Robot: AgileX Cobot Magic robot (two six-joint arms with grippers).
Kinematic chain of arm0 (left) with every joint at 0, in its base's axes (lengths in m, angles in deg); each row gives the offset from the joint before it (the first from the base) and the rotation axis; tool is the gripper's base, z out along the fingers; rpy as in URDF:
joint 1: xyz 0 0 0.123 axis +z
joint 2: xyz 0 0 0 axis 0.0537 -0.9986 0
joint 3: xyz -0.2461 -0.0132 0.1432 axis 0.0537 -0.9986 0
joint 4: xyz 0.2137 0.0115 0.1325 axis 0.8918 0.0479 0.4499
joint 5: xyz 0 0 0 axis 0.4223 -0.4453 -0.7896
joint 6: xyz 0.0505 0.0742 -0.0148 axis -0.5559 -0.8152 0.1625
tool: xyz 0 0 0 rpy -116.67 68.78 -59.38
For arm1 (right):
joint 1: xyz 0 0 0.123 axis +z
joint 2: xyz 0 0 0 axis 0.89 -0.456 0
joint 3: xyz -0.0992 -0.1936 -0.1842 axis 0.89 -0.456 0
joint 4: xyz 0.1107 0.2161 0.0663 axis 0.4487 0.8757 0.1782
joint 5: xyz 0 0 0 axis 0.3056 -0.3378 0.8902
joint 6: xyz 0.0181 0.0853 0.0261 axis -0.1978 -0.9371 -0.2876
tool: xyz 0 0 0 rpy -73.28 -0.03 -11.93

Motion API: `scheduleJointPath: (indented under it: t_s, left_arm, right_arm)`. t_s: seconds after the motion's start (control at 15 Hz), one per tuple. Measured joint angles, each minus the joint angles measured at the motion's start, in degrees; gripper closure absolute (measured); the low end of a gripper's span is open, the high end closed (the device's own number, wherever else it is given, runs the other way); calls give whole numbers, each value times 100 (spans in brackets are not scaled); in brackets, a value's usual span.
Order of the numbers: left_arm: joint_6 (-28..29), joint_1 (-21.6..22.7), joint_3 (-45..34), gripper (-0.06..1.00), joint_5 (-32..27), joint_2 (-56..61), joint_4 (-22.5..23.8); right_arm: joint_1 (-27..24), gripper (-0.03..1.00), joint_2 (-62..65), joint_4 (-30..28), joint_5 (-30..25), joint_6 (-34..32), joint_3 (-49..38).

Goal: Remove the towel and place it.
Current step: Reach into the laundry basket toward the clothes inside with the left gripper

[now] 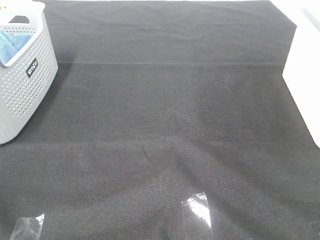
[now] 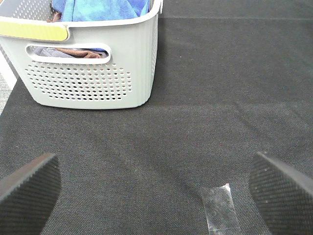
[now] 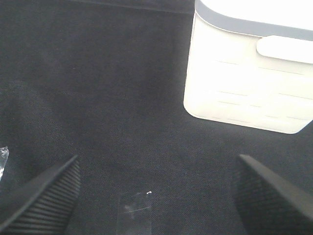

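One crumpled, fuzzy blue towel [image 2: 105, 9]

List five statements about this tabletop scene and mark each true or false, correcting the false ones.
1. The royal-blue fuzzy towel lies inside the grey perforated plastic basket. True.
2. The left tool is shut on the towel. False: it is open and empty above the black fabric table cover, apart from the basket.
3. The white plastic box stands on the black cover. True.
4. The right tool holds a strip of clear tape. False: it is open and empty; the tape lies flat on the cover.
5. The basket lies tipped on its side. False: it stands upright.
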Motion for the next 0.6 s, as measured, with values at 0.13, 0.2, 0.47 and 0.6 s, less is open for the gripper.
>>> scheduleJointPath:
  t_s: [0.13, 0.2, 0.47, 0.6]
  left_arm:
    - [6, 0, 0, -5, 0, 0, 0]
    - [6, 0, 0, -5, 0, 0, 0]
    - [6, 0, 0, -5, 0, 34, 0]
    - [6, 0, 0, -5, 0, 34, 0]
  right_arm:
    - [0, 17, 0, 0, 0, 0, 0]
    - [0, 17, 0, 0, 0, 0, 0]
    - [0, 17, 0, 0, 0, 0, 0]
    - [0, 17, 0, 0, 0, 0, 0]
